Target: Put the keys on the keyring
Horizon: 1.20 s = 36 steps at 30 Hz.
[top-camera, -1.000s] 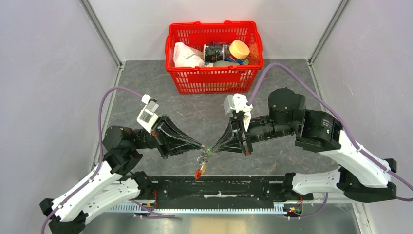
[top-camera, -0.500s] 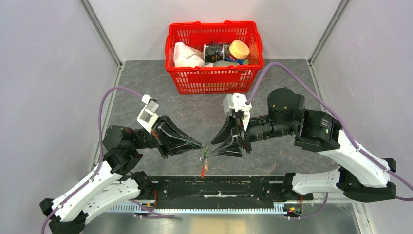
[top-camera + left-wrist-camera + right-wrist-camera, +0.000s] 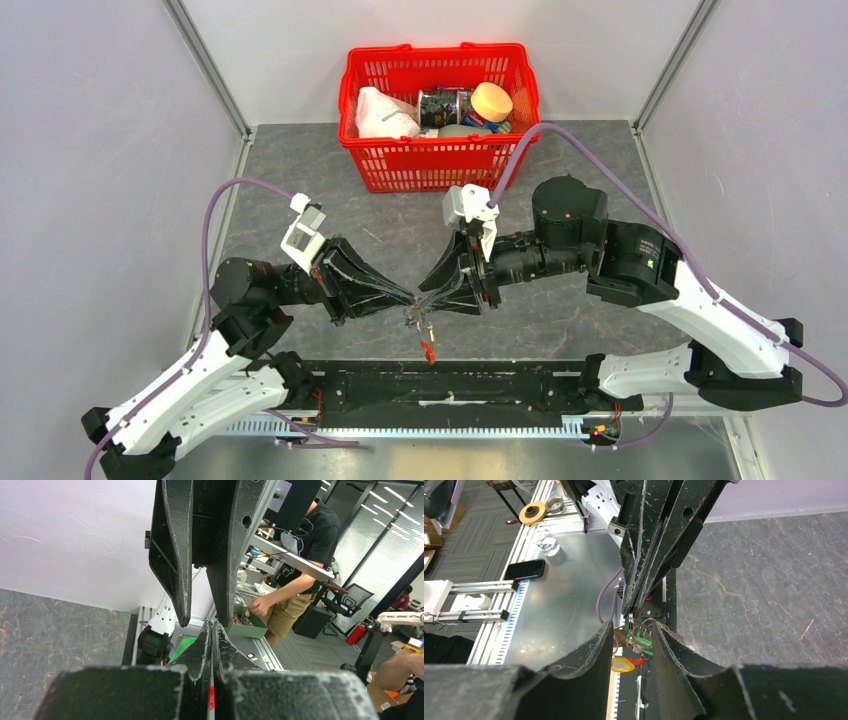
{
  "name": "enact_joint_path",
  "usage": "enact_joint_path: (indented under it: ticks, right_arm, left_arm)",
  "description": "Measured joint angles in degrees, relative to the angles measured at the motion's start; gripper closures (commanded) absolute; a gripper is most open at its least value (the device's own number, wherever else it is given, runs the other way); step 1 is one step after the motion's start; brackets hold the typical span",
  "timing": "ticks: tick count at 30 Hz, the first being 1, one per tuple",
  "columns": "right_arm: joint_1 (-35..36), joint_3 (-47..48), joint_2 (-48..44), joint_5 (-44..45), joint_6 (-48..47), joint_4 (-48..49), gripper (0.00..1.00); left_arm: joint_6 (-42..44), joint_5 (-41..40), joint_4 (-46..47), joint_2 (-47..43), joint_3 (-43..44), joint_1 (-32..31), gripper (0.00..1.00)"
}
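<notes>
The left claw (image 3: 412, 299) is pressed together, pinching the keyring (image 3: 427, 349). The keyring hangs in the air over the near edge of the table (image 3: 300, 160). The right claw (image 3: 631, 626) is partly open, with the green-headed key (image 3: 642, 641) between its fingers.

Keys (image 3: 414, 319) and red-looped keyring (image 3: 428, 350) aloft together

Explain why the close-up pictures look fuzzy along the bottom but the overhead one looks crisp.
Top external: even soft light, sharp throughout, the keyring tiny. Left wrist: the left gripper sits too near the lens, so its base blurs. Right wrist: the right gripper blurs likewise, while the keys beyond look fairly sharp.
</notes>
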Motion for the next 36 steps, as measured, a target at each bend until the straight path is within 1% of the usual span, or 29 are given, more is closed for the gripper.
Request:
enact_joint_path:
  ticks: [10,12,13,14,15,16,17,23,24,26,28,32,36]
  right_arm:
    - [0.00,-1.25,0.17,-0.83,0.46,0.66,0.62]
    - [0.00,-1.64,0.17,-1.03,0.61,0.72,0.65]
    - [0.00,-1.79,0.17,-1.05,0.63,0.76,0.69]
    - [0.00,-1.95,0.17,-1.07,0.63,0.83,0.76]
    - [0.00,-2.08,0.17,-1.07,0.70,0.94,0.85]
    - [0.00,-2.16,0.17,-1.09,0.61,1.05,0.97]
    - [0.00,-2.21,0.17,-1.16,0.83,1.14,1.00]
    - [0.00,-2.23,0.15,-1.42,0.96,1.31,1.00]
    - [0.00,-2.23,0.15,-1.44,0.94,1.31,1.00]
    - [0.00,-2.21,0.15,-1.49,0.76,1.18,1.00]
    - [0.00,-1.97,0.20,-1.53,0.52,0.11,1.00]
    - [0.00,-1.16,0.20,-2.23,-0.07,-3.32,1.00]
    - [0.00,-0.83,0.20,-3.98,-0.48,-6.73,1.00]
  left_arm:
    - [0.00,-0.74,-0.02,-0.39,0.00,0.00,0.98]
    - [0.00,-0.87,-0.04,-0.39,0.00,0.00,0.98]
    - [0.00,-0.92,-0.02,-0.39,0.00,0.00,0.98]
    - [0.00,-1.01,-0.02,-0.39,0.00,0.00,0.98]
    - [0.00,-1.05,-0.02,-0.39,0.00,0.00,0.98]
    - [0.00,-1.07,-0.02,-0.37,0.00,0.00,0.98]
    - [0.00,-1.07,-0.02,-0.37,0.00,0.00,0.98]
    - [0.00,-1.09,-0.02,-0.37,0.00,0.00,0.97]
    - [0.00,-1.07,-0.02,-0.37,0.00,0.00,0.92]
    - [-0.04,-0.83,-0.02,-0.35,0.00,0.00,0.76]
    - [-0.20,-0.35,-0.20,-0.17,0.04,0.00,0.67]
    - [-0.39,1.66,-2.54,0.61,1.31,0.00,0.60]
    - [0.68,3.21,-9.64,1.60,4.63,0.00,0.58]
